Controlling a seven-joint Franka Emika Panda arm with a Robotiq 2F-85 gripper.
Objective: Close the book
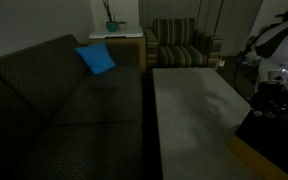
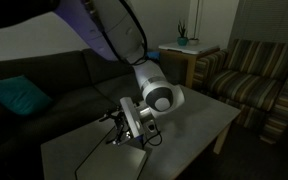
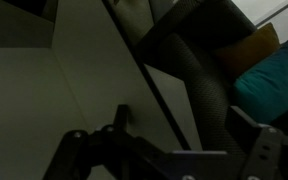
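Observation:
The book [image 2: 96, 160] lies flat on the near-left part of the grey table [image 2: 199, 120]; its pale face shows in the dim light. In the wrist view it is the pale flat sheet [image 3: 84, 80] filling the left, bounded by a dark diagonal edge. My gripper [image 2: 121, 127] hangs low over the book's right part, pointing toward the sofa. In the wrist view my gripper [image 3: 184, 122] is open and empty, and its fingers straddle that dark edge. I cannot tell whether a finger touches the book. In the exterior view that shows the arm [image 1: 274, 45] at the right, the book's black cover shows at the lower right, with an orange-brown strip.
A dark sofa [image 1: 54, 100] runs along the table's long side, with a blue cushion [image 1: 96, 58] that also shows in the wrist view [image 3: 274, 80]. A striped armchair [image 1: 179, 45] and a side table with a plant [image 1: 112, 25] stand at the far end.

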